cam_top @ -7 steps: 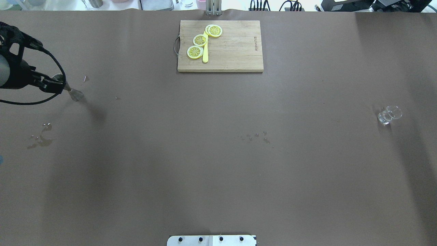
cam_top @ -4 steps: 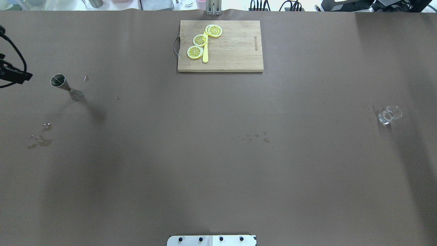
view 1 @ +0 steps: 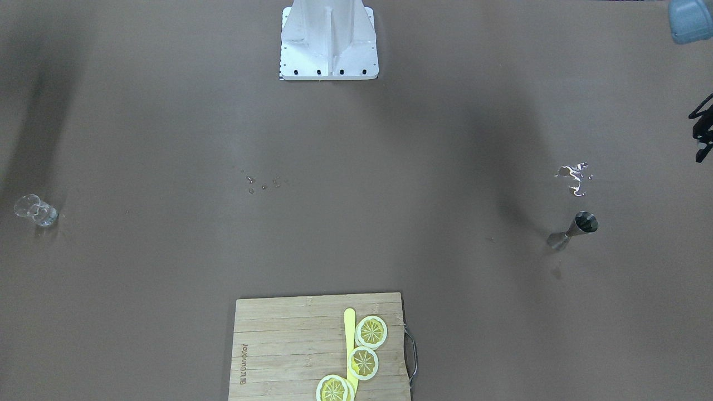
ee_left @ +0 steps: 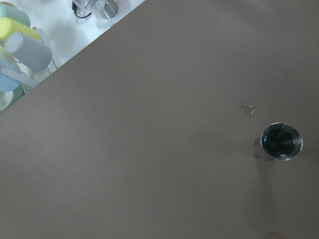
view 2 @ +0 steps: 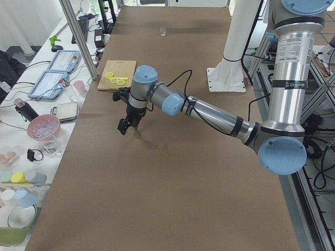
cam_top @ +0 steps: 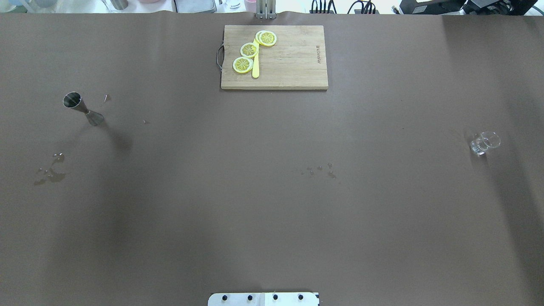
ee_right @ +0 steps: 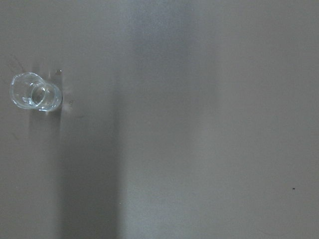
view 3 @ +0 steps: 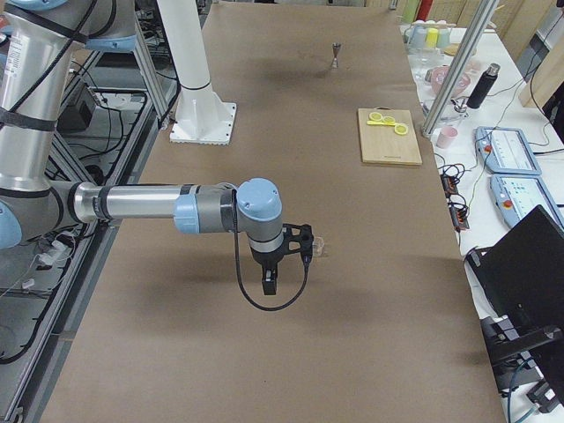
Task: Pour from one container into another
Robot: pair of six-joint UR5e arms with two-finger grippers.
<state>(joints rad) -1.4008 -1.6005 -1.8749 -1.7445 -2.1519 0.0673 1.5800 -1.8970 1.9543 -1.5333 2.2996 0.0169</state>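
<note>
A small steel jigger stands upright alone at the table's left; the left wrist view looks down into it. A clear glass stands at the far right and shows at the upper left of the right wrist view. My left gripper hangs beside and above the jigger, still over the table. Only a black sliver of it shows in the front view, so I cannot tell its state. My right gripper hovers near the glass; I cannot tell its state either.
A wooden cutting board with lemon slices and a yellow knife lies at the far middle. Spilled drops mark the paper near the jigger and mid-table. Cups and bowls crowd the side bench.
The left gripper, which was at the jigger's top, pulled back to the left and has left the overhead view. The jigger stays standing where it was.
</note>
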